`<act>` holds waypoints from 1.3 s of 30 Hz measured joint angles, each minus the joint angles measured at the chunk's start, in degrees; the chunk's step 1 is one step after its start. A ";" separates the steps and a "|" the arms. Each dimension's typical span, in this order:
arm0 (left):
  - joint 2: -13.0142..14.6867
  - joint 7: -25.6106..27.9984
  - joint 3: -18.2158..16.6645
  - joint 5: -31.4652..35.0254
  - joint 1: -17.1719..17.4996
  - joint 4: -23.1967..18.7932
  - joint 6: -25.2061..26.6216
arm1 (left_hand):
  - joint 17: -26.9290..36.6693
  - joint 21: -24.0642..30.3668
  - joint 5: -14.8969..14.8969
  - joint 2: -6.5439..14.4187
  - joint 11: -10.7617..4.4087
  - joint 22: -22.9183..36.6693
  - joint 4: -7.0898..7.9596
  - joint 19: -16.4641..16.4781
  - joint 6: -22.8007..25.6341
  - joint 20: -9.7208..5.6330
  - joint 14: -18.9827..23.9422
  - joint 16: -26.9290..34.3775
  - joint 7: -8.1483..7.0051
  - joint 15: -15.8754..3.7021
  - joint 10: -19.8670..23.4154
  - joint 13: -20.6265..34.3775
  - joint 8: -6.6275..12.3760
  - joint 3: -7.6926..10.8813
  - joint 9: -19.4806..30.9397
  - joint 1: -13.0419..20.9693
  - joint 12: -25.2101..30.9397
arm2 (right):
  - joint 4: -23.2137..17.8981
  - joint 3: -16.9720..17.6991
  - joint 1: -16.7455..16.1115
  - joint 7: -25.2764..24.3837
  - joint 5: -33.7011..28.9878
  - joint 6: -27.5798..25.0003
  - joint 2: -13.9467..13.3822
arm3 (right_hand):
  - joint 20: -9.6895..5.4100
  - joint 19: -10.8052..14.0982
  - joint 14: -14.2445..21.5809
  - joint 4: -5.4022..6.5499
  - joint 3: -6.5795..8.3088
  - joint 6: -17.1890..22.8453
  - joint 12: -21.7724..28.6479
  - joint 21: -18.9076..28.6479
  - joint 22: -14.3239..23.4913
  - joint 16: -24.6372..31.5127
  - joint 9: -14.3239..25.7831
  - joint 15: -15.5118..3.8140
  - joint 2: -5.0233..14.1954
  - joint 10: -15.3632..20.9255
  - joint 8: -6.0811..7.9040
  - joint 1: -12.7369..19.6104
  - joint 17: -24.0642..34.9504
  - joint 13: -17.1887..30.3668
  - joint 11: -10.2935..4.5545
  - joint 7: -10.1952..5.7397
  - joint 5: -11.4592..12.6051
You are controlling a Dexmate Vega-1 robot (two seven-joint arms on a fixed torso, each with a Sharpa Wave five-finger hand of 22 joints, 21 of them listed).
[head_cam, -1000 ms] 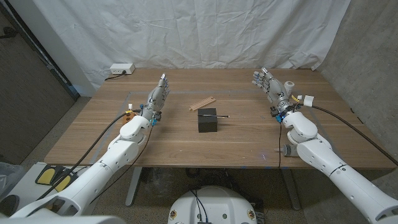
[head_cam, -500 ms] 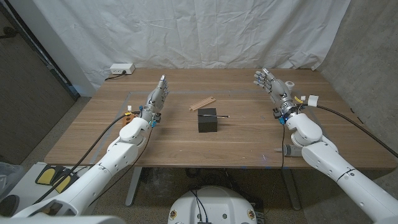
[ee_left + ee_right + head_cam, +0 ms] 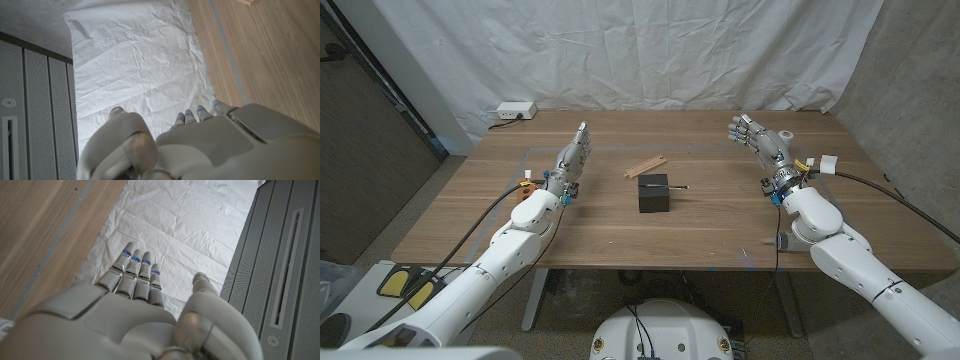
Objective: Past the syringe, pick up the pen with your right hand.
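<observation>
A thin dark pen-like thing (image 3: pixel 670 186) lies across the top of a small black box (image 3: pixel 654 196) at the table's middle, its tip sticking out toward my right side. I cannot make out a syringe. My right hand (image 3: pixel 757 140) is raised above the table's far right part, well to the right of the box, fingers stretched out and holding nothing; its back (image 3: pixel 135 315) fills the lower part of the right wrist view. My left hand (image 3: pixel 573 155) stands upright left of the box, fingers straight, empty; its back (image 3: pixel 200 145) appears in the left wrist view.
A few light wooden sticks (image 3: pixel 645 165) lie just behind the box. A white power strip (image 3: pixel 514 111) sits at the table's (image 3: pixel 700 235) far left corner. A white curtain (image 3: pixel 620 50) hangs behind the table.
My right arm has drifted slightly to the right and nearer, its hand still spread. The left arm, box and pen-like thing have not moved.
</observation>
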 measured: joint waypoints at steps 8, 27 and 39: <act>0.12 0.23 -0.08 0.12 0.34 -0.38 0.01 | 0.00 0.00 0.00 0.30 0.00 0.00 0.00 0.00 0.00 0.00 0.00 0.00 0.00 0.00 0.00 0.00 0.00 0.00 0.00 0.30 0.00 | -3.26 1.15 -2.15 -2.50 -2.43 -1.63 -1.08 | -0.54 6.24 9.93 -1.88 0.77 -0.78 3.37 1.65 0.75 5.50 0.00 -3.36 2.56 8.45 0.00 2.58 3.49 1.10 -1.90 -3.70 -0.23; 0.69 1.22 -0.59 0.38 1.11 -1.56 0.02 | 0.00 0.00 0.00 0.53 -0.61 0.00 0.00 0.00 -0.21 0.00 0.00 0.00 -0.20 0.00 0.01 0.00 0.00 0.00 0.00 0.98 0.00 | -7.92 3.43 -5.33 -5.13 -7.56 -3.67 -3.22 | -0.85 9.35 17.54 -3.64 -0.15 -2.25 8.23 5.11 3.28 14.32 -0.01 -5.06 -0.22 16.03 0.00 9.09 11.20 5.29 -5.00 -5.28 0.05; 1.26 1.63 -1.02 0.26 1.61 -2.75 0.66 | 0.00 0.00 0.00 0.83 -0.61 0.00 -0.23 0.00 -0.21 0.00 0.01 0.00 -0.20 0.00 0.01 0.00 0.00 -0.23 0.00 1.28 0.00 | -11.11 5.24 -8.01 -6.94 -10.70 -5.80 -4.31 | -0.92 11.29 20.42 -3.48 -2.23 -4.12 12.66 11.25 9.49 25.80 0.28 -6.07 -2.24 16.86 -0.44 14.91 21.64 14.36 -6.15 -5.29 0.81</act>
